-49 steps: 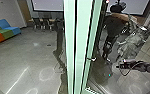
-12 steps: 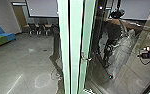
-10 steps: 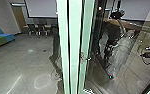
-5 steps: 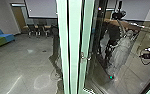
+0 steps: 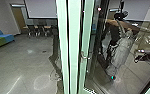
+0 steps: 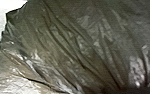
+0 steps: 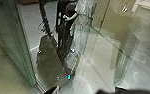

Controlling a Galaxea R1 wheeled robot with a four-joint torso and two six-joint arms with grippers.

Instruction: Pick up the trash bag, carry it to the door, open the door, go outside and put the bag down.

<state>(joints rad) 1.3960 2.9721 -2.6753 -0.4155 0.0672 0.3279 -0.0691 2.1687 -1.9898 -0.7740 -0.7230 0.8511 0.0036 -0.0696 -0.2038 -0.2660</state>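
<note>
Creases in the trash bag (image 6: 73,47) suggest hanging weight; the right end effector (image 5: 137,59), frame right, seems reserved for the door handle (image 5: 83,56). The left gripper evidently holds the bag; the right is empty.

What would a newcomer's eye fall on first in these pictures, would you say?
Probably the pale green frame, standing upright through the middle of the head view, with a handle on its right-hand part. Next would come the dark, creased bag, large in the left wrist view, and the blue, green and orange couch at the head view's left edge.
</note>
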